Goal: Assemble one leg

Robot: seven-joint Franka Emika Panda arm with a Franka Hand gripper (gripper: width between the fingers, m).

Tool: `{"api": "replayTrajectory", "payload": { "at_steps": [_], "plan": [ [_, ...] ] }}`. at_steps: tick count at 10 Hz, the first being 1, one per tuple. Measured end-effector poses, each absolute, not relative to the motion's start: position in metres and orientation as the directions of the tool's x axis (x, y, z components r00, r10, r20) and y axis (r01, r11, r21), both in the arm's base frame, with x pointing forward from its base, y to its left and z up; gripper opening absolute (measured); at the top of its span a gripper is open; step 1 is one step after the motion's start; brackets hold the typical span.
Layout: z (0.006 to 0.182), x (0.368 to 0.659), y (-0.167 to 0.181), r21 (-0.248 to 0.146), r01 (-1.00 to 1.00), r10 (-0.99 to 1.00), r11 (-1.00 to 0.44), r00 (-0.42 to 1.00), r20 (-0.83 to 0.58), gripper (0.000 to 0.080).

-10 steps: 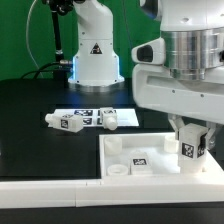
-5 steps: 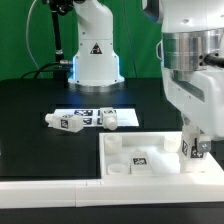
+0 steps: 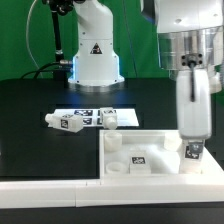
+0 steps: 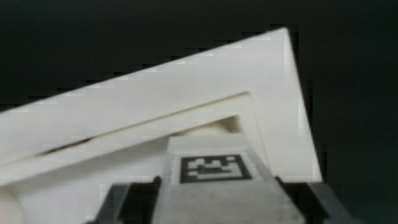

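My gripper (image 3: 193,146) is shut on the leg (image 3: 193,152), a small white block with a black-and-white tag. It holds the leg upright over the corner of the wide white tray-like piece (image 3: 150,143) at the exterior view's right. In the wrist view the leg (image 4: 214,168) sits between my two dark fingers (image 4: 135,200), with my gripper (image 4: 217,198) closed around it and the tray's corner (image 4: 178,95) right beyond. I cannot tell whether the leg touches the tray.
Two rounded white tagged pieces (image 3: 62,121) (image 3: 109,119) lie on the black table by the marker board (image 3: 92,112). The robot base (image 3: 95,55) stands behind them. A raised white post (image 3: 113,143) sits on the tray.
My wrist has turned. The leg has stayed at the tray's corner.
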State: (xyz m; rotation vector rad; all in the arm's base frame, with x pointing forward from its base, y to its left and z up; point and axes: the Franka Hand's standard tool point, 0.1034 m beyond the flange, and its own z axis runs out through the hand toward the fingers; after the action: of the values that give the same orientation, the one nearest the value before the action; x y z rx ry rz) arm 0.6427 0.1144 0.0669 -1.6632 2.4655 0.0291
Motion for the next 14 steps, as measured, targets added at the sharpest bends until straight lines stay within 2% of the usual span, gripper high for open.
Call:
{"api": "replayTrajectory", "payload": {
  "at_steps": [1, 3, 4, 5, 6, 7, 9, 12, 13, 14],
  "plan": [
    [0.067, 0.642, 0.114, -0.097, -0.912, -0.911, 0.399, -0.382, -0.157, 0.0284],
    [0.067, 0.641, 0.111, -0.106, -0.913, -0.913, 0.395, -0.376, -0.159, 0.0285],
    [0.066, 0.640, 0.113, -0.106, -0.915, -0.915, 0.390, -0.372, -0.158, 0.0336],
    [0.066, 0.640, 0.113, -0.105, -0.915, -0.915, 0.388, -0.370, -0.158, 0.0481],
    [0.065, 0.640, 0.113, -0.106, -0.917, -0.917, 0.384, -0.366, -0.157, 0.0481],
    [0.066, 0.640, 0.113, -0.109, -0.924, -0.924, 0.368, -0.349, -0.155, 0.0611],
    [0.081, 0.645, 0.112, -0.137, -0.966, -0.969, 0.220, -0.199, -0.149, 0.0642],
    [0.124, 0.657, 0.113, -0.190, -0.973, -0.982, 0.129, -0.098, -0.161, 0.0649],
    [0.131, 0.659, 0.114, -0.195, -0.971, -0.980, 0.138, -0.106, -0.169, 0.0649],
    [0.128, 0.658, 0.114, -0.192, -0.972, -0.981, 0.133, -0.101, -0.165, 0.0649]
  ]
}}
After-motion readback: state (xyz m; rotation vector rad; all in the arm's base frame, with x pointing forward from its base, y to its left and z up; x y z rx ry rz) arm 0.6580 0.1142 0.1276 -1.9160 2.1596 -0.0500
